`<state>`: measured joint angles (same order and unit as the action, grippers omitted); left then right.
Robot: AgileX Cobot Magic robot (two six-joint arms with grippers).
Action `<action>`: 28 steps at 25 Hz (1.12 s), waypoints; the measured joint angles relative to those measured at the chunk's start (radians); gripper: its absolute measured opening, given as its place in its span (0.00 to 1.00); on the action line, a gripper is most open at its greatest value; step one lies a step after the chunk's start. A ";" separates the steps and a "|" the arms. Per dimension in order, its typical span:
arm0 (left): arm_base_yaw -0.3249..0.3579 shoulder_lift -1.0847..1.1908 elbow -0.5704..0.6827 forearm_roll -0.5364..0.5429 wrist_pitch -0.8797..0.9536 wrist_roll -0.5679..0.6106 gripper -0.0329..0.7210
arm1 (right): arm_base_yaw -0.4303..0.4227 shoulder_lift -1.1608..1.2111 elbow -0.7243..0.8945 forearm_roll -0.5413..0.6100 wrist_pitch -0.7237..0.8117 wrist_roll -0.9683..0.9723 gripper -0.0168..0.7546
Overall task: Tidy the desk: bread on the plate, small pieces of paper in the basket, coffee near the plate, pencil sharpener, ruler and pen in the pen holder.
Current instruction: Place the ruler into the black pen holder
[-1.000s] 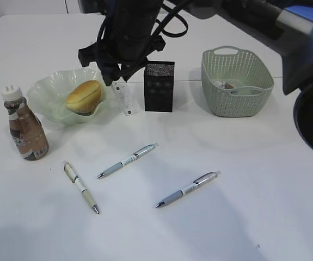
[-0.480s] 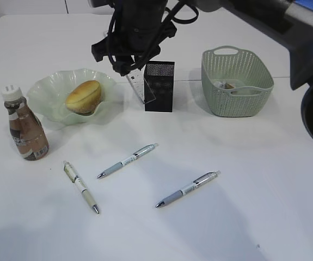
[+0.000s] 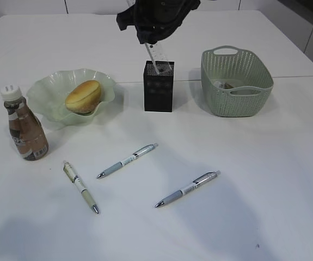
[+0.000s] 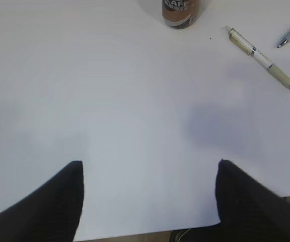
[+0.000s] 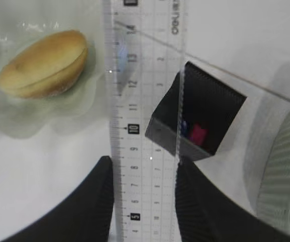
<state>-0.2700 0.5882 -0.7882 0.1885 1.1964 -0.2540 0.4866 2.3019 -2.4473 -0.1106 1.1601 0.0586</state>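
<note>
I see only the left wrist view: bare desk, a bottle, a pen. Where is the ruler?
Observer: The right gripper holds the ruler upright over the pen holder.
Operator: Is its end inside?
Observer: In the exterior view, its lower end is at the holder's mouth. I cannot tell how deep it is.
Operator: Is the holder empty?
Observer: No. The right wrist view shows a pink thing at the bottom.

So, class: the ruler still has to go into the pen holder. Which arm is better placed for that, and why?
The right. Its gripper already grips the ruler above the pen holder, lower end at the opening. The left gripper is open, empty, over bare desk by the coffee.
</note>
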 joint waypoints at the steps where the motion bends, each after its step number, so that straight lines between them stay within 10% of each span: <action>1: 0.000 0.000 0.000 0.000 -0.011 0.000 0.81 | -0.007 -0.002 0.000 -0.007 -0.046 -0.008 0.41; 28: 0.000 0.044 0.000 0.046 -0.095 0.000 0.81 | -0.135 -0.003 0.166 -0.087 -0.624 -0.015 0.41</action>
<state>-0.2700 0.6325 -0.7882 0.2347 1.1010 -0.2540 0.3515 2.2986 -2.2813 -0.1978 0.5359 0.0438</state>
